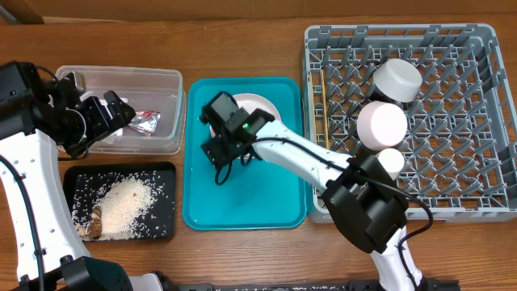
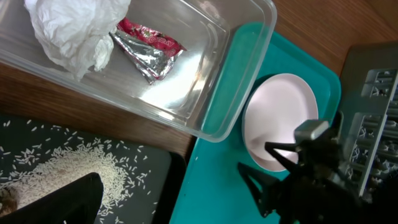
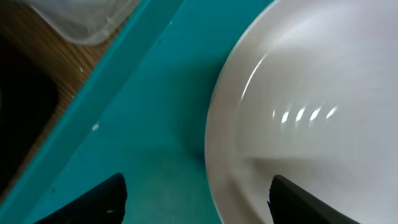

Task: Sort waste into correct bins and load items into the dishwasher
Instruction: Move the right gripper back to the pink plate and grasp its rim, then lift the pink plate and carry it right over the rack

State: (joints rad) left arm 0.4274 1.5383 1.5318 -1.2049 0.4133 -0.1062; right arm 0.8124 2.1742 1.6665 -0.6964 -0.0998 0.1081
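Far left, left gripper (image 1: pixel 119 111): jaws spread wide and holding nothing, it hangs over the clear tub (image 1: pixel 129 73).
Clear tub: at the table's upper left, it holds the crumpled white napkin (image 2: pixel 71 31) and, just beside it, the red-and-silver foil wrapper (image 2: pixel 149 50).
Black tray (image 1: pixel 161 220): set below the tub, it carries a heap of white rice (image 1: pixel 125 198), with brown scraps (image 1: pixel 93 228) at its lower left corner.
Teal tray (image 1: pixel 266 202): at mid-table, with the pale pink plate (image 1: pixel 262 105) lying flat at its upper end.
Right gripper (image 3: pixel 196 202): jaws partly apart and clamped on nothing, it straddles the plate's left rim, one finger over the teal tray and the other over the plate.
Dish rack (image 1: pixel 404 31): at right, loaded down its left half with the white bowl (image 1: pixel 396 79), the pale pink bowl (image 1: pixel 381 125) and the cream cup (image 1: pixel 391 162).
Wooden stick (image 1: pixel 318 101): lies along the rack's left edge.
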